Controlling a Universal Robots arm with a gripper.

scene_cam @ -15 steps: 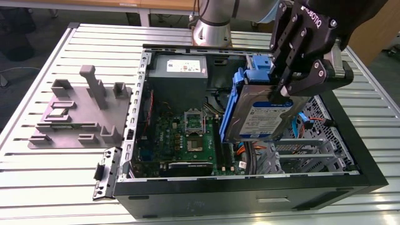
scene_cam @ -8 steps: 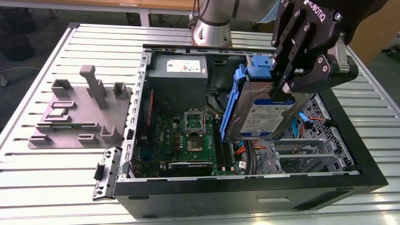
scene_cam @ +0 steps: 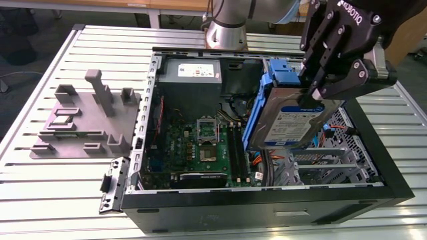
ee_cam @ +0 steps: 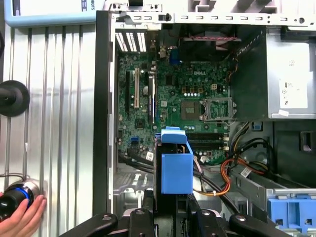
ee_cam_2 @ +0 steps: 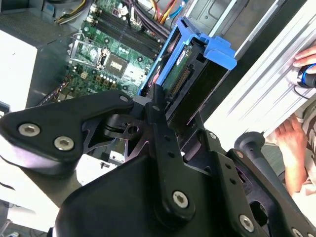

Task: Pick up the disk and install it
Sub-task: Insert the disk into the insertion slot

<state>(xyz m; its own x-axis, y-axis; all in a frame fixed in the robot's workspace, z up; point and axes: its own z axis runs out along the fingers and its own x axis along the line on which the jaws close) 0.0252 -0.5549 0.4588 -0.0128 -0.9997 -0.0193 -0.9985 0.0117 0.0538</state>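
between the jaws, the disk [scene_cam: 291, 124] clamped fast and tilted, beneath them the open computer case [scene_cam: 267, 215], motherboard [scene_cam: 200, 145] exposed

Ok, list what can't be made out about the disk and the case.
Exterior view: the disk, clamped in the gripper, hides the part of the case behind it.
First wrist view: the blue bracket faces the camera end-on, so the disk's label is turned away.
Second wrist view: the gripper's own body covers the disk's near end.
First wrist view: a person's hand is cut off by the edge.
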